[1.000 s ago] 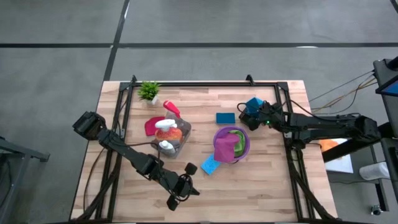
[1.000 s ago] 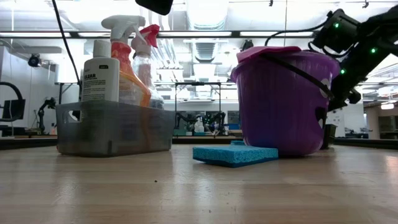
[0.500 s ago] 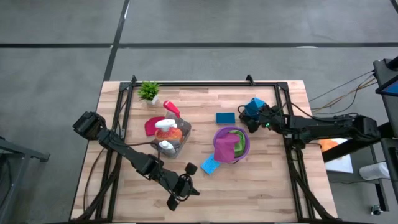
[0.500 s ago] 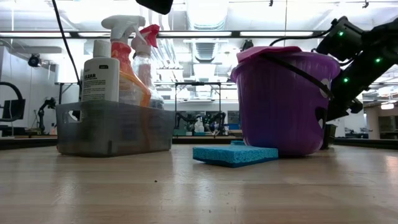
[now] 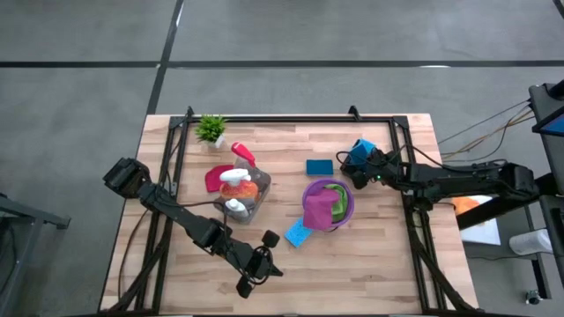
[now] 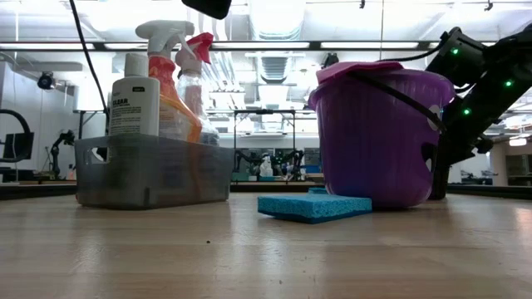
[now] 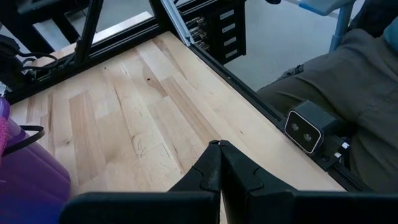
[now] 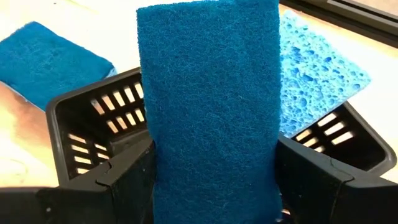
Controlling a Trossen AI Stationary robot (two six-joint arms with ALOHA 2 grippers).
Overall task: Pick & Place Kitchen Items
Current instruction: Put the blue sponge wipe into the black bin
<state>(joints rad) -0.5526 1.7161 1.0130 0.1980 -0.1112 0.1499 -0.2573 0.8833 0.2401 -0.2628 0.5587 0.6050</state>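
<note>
The right gripper (image 5: 359, 158) pinches one blue sponge (image 8: 208, 99) upright between its fingers (image 8: 118, 177), holding it directly over a small black slotted basket (image 8: 93, 115) in which a second, lighter blue sponge (image 8: 320, 71) already leans, just behind the held one. Beyond the basket, a third blue sponge (image 5: 319, 166) lies flat on the table (image 5: 370, 264), between the gripper and the grey bin (image 5: 240, 201). A fourth blue sponge (image 5: 298, 233) lies flat on the near side of the purple bucket (image 5: 347, 208), touching or almost touching its base; the low view shows it in front of the bucket. The bucket, just beside the right gripper, holds two cloths: one magenta cloth (image 5: 318, 208) draped over its rim and one green cloth (image 5: 335, 190) inside. The grey bin, farther off, carries three bottles: one orange spray bottle (image 6: 170, 79) with a white trigger, one red-topped bottle (image 5: 243, 155) and one white-topped bottle (image 6: 134, 104). One red cloth (image 5: 214, 179) lies against the bin's far side. One small potted plant (image 5: 211, 129) stands at the table's far corner. The left gripper (image 7: 219, 163), fingers pressed together and empty, waits above bare table near the front edge, well apart from all items.
</note>
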